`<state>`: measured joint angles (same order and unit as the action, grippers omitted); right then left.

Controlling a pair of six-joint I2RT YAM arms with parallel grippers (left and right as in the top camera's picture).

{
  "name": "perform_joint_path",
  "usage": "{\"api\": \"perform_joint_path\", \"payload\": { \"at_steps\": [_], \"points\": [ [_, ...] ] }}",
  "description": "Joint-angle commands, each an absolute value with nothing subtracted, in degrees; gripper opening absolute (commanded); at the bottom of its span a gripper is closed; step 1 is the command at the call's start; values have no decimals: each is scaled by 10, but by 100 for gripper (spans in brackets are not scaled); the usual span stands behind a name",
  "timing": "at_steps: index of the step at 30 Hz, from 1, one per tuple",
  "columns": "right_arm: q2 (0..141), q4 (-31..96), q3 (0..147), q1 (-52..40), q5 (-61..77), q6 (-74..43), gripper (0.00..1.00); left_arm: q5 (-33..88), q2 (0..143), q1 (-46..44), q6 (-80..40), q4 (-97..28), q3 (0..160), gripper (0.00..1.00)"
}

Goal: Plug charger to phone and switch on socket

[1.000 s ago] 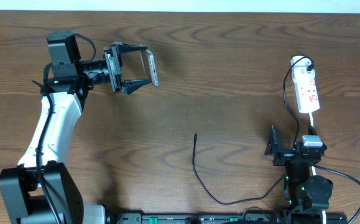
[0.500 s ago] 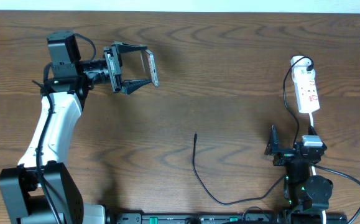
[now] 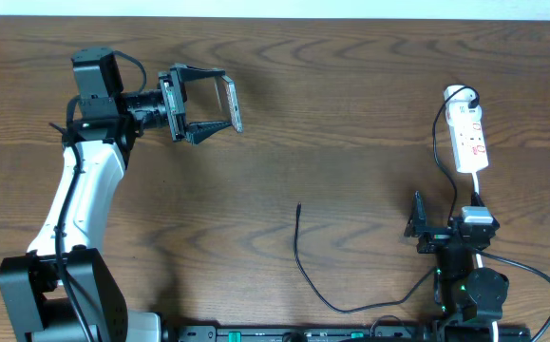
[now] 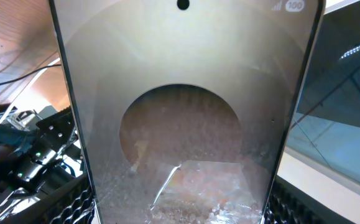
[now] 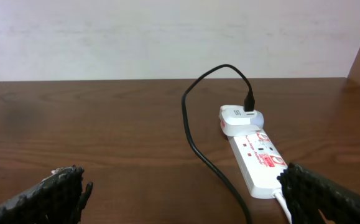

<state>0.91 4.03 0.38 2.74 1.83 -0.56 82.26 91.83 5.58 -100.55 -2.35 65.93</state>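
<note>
My left gripper (image 3: pixel 219 103) is at the far left of the table, shut on the phone (image 3: pixel 232 104), which it holds off the table and edge-on to the overhead camera. In the left wrist view the phone (image 4: pixel 186 112) fills the frame, with a dark round patch on its glossy face and a finger (image 4: pixel 68 205) at each lower side. The charger (image 3: pixel 296 249) lies loose mid-table with its black tip (image 3: pixel 298 207) pointing away. Its other end runs to the white plug (image 5: pixel 239 118) in the socket (image 3: pixel 469 138). My right gripper (image 3: pixel 445 214) is open and empty just short of the socket (image 5: pixel 257 158).
The charger cable (image 5: pixel 195 146) crosses the table between my right fingers. A white cord (image 5: pixel 283 204) leaves the socket's near end beside the right finger (image 5: pixel 329 193). A pale wall stands behind the table's far edge.
</note>
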Motion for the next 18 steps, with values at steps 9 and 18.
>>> {"api": "perform_joint_path", "payload": {
  "at_steps": [9,18],
  "points": [
    [10,43,3,22,16,3,99,839,905,58,-1006,-18,663,7],
    [10,43,3,22,16,3,99,838,905,58,-1005,-18,663,8]
  ]
}}
